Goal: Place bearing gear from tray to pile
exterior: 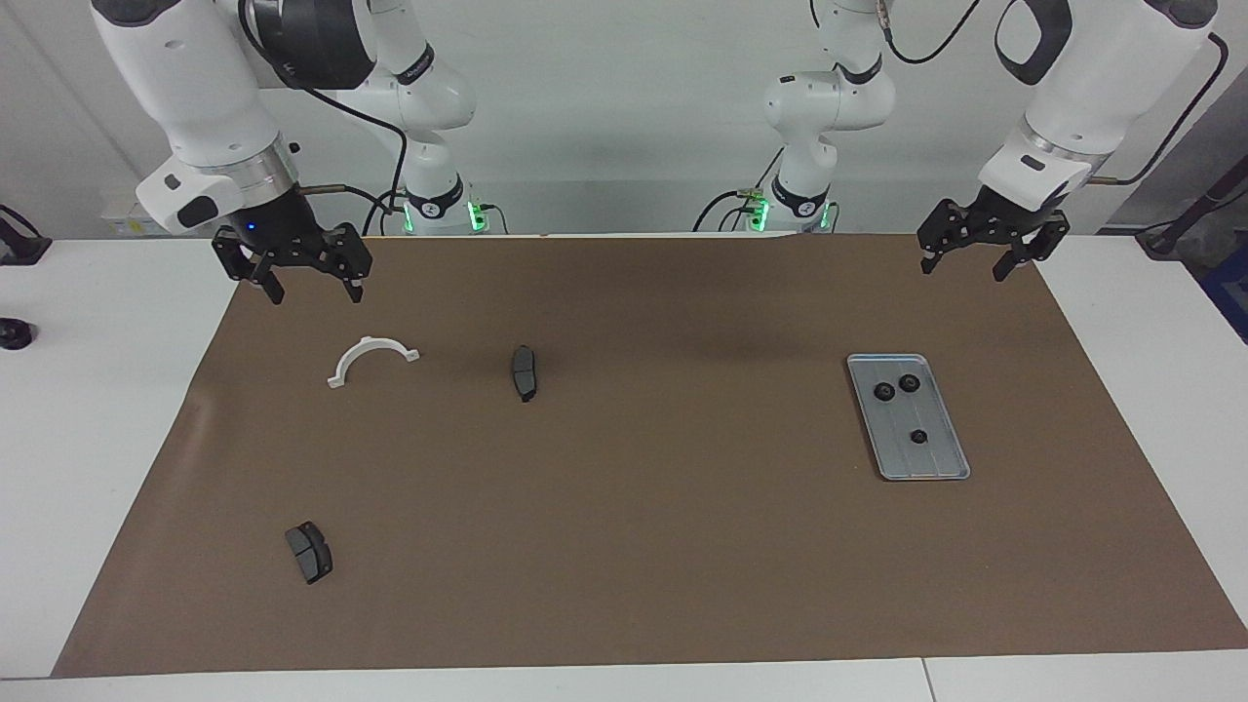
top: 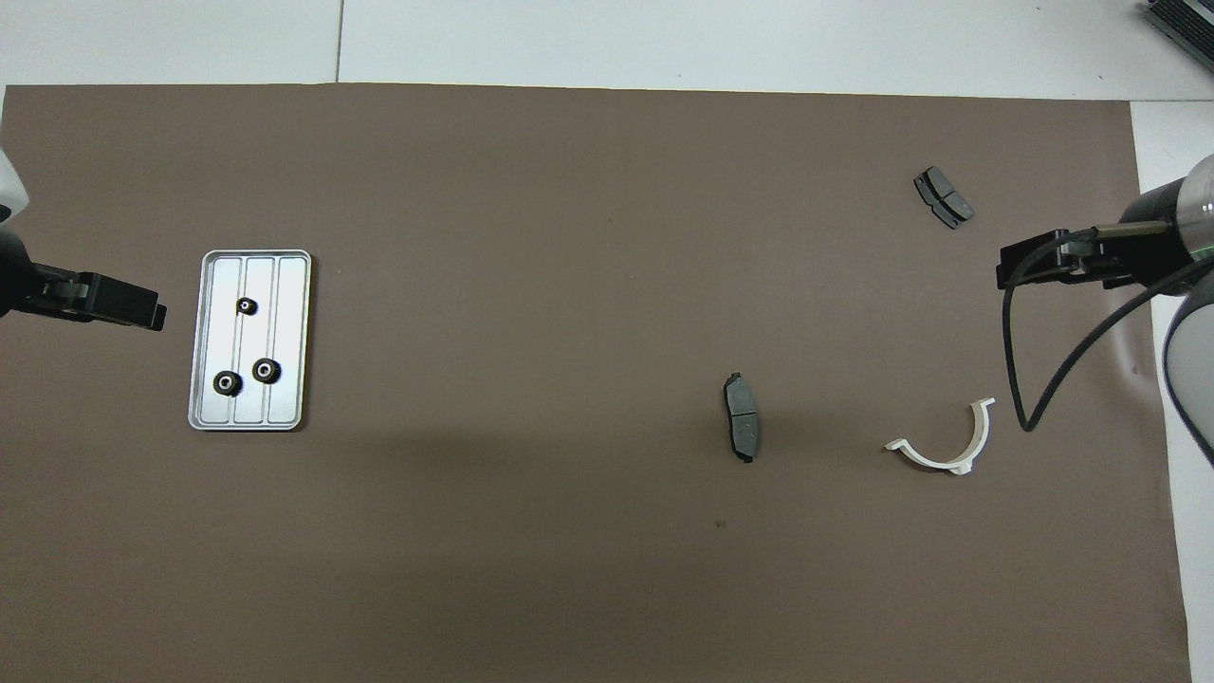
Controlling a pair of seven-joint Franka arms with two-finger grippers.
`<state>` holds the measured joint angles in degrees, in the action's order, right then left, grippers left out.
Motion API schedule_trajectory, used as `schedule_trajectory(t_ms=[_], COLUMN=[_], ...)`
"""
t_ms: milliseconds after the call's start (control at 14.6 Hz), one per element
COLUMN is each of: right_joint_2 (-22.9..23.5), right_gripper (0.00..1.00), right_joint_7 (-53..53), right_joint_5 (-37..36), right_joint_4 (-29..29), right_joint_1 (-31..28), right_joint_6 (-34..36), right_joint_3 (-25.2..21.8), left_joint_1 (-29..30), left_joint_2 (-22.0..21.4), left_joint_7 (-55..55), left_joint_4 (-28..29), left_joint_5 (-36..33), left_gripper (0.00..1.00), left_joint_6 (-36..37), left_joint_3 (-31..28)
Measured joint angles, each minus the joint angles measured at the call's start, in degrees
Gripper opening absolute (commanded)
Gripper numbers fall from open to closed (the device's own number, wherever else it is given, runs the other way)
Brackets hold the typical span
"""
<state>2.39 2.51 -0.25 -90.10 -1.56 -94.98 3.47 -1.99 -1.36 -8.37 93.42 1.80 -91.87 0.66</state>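
The silver ribbed tray (exterior: 938, 460) (top: 286, 313) lies on the brown mat toward the left arm's end. Three small black bearing gears sit in it: two close together (exterior: 882, 392) (exterior: 909, 382) at the end nearer the robots, and one (exterior: 917, 436) (top: 246, 305) alone farther along. The pile is out of view; the only gears I see are those in the tray. My left gripper (exterior: 963, 270) (top: 142, 308) hangs open and empty over the mat's left side, apart from the tray. Over the mat's right side, my right gripper (exterior: 316, 292) (top: 1020, 266) is also open and empty.
A white curved bracket (exterior: 373, 359) (top: 948, 446) lies under the right gripper's side of the mat. One dark brake pad (exterior: 525, 372) (top: 743, 430) rests near the middle. Another brake pad (exterior: 309, 552) (top: 944, 197) lies farther from the robots, at the right arm's end.
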Motion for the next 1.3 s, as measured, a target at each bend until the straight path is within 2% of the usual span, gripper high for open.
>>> schedule_trajectory(t_ms=[617,754,960,1303], right_joint_2=[0.0,0.0,0.0,0.0], right_gripper=[1.0,1.0,1.0,1.0], right_joint_7=[0.0,0.0,0.0,0.0], right_joint_5=[0.0,0.0,0.0,0.0], right_joint_4=[0.0,0.0,0.0,0.0], right_joint_1=[0.0,0.0,0.0,0.0], right_joint_6=[0.0,0.0,0.0,0.0], right_joint_3=[0.0,0.0,0.0,0.0], left_joint_1=[0.0,0.0,0.16,2.82], left_joint_2=[-0.43,-1.12,-2.39,-0.97], left_joint_7=[0.05,0.06,0.23,1.11], left_joint_4=[0.9,3.59,10.59,19.22], left_joint_5=[0.0,-0.03,-0.06,-0.1], left_gripper=[1.0,1.0,1.0,1.0], left_joint_6=[-0.54,-5.53,-15.07,-25.95], left_joint_3=[0.05,0.02,-0.15,-0.42])
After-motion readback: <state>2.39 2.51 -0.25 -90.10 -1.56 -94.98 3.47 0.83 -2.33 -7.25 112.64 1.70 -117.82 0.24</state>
